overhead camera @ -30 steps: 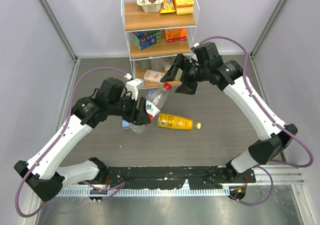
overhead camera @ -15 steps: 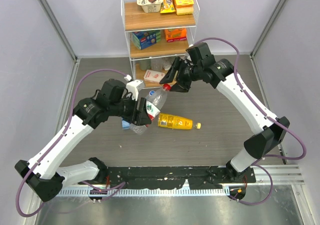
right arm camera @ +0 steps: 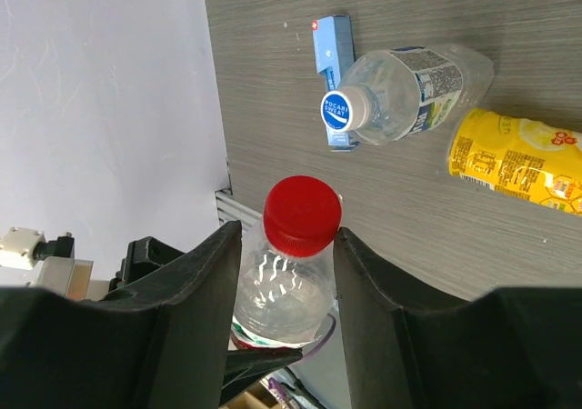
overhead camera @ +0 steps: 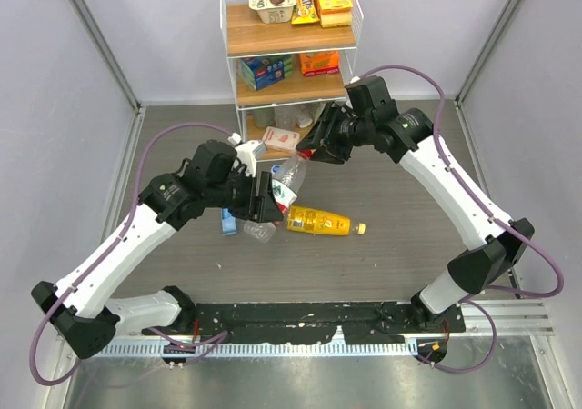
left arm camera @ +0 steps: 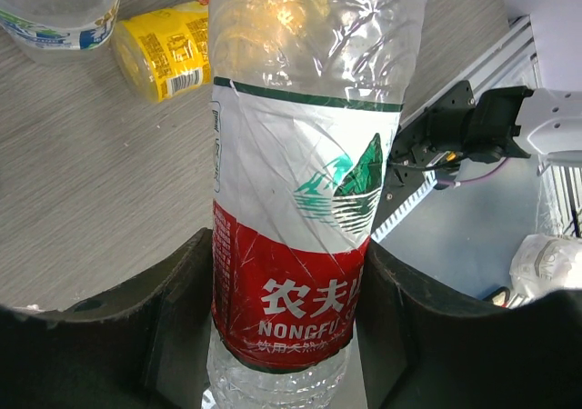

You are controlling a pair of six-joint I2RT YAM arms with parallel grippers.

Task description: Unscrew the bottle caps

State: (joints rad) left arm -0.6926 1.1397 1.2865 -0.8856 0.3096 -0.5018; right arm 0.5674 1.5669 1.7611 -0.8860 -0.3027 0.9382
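The clear bottle with the red label (overhead camera: 287, 180) hangs tilted above the table, and my left gripper (overhead camera: 264, 200) is shut on its labelled body (left arm camera: 300, 200). Its red cap (right arm camera: 302, 214) sits between the fingers of my right gripper (right arm camera: 286, 245), which are still part open around the cap. From above, the right gripper (overhead camera: 314, 147) covers the cap. The yellow-orange juice bottle (overhead camera: 318, 220) lies on its side on the table. The short water bottle with the blue label (right arm camera: 409, 95) stands beside it, capped, partly under the left gripper in the top view.
A wire shelf rack (overhead camera: 291, 54) with boxes and snacks stands at the back centre, close behind the right gripper. A small blue box (right arm camera: 329, 41) lies by the water bottle. The side walls stand left and right.
My right gripper has barely moved, and its jaws have narrowed from wide open to part open. The left arm kept its hold and shifted slightly.
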